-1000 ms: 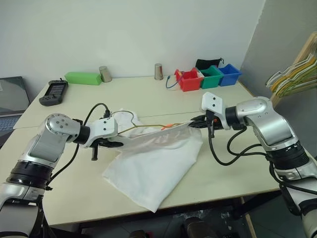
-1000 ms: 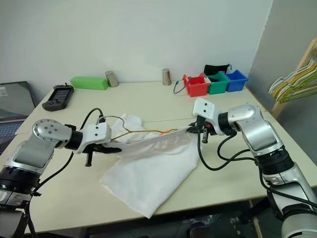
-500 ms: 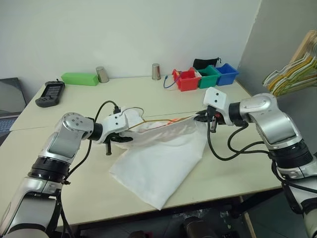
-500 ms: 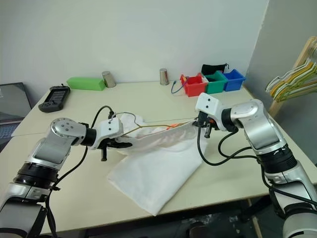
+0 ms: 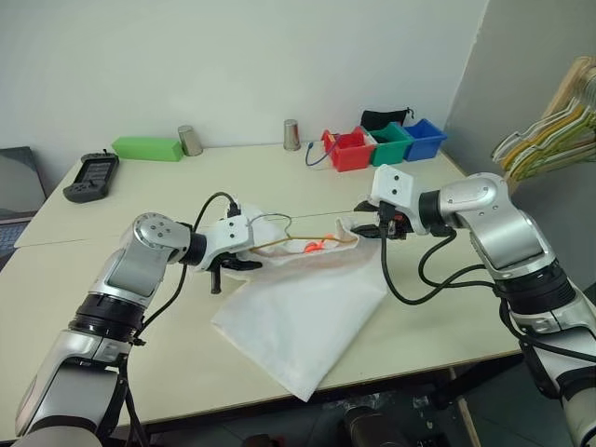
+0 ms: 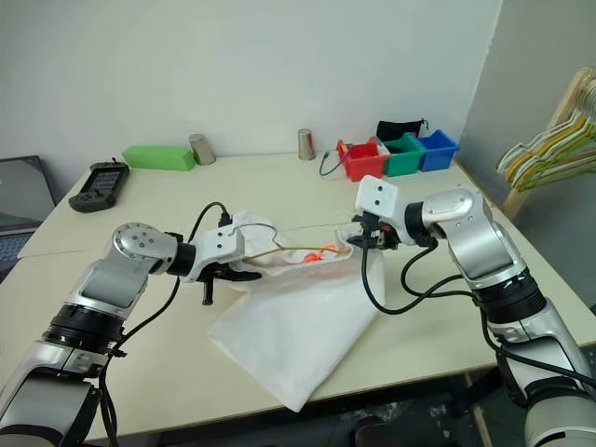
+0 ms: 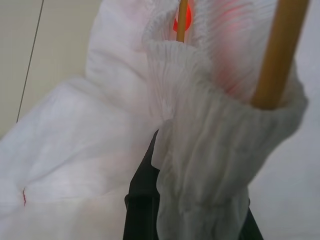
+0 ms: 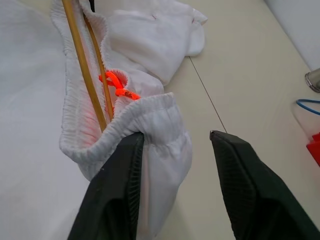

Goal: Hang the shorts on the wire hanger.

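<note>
The white shorts lie spread on the table, with their waistband lifted between my two grippers. The wire hanger runs inside that waistband beside an orange drawstring, and its hook loops up near my left wrist. My left gripper is shut on the gathered waistband, which drapes over its black fingers. My right gripper stands open at the waistband's other end. The fabric rests against one of its fingers and nothing is clamped.
Red, green and blue bins stand at the back right, with two metal cups and a green box along the wall. A black handheld device lies at the far left. A rack of hangers stands off the table's right side.
My right gripper has opened and let go of the waistband, which has slackened and bunched. My left gripper has shifted right, still gripping the waistband.
</note>
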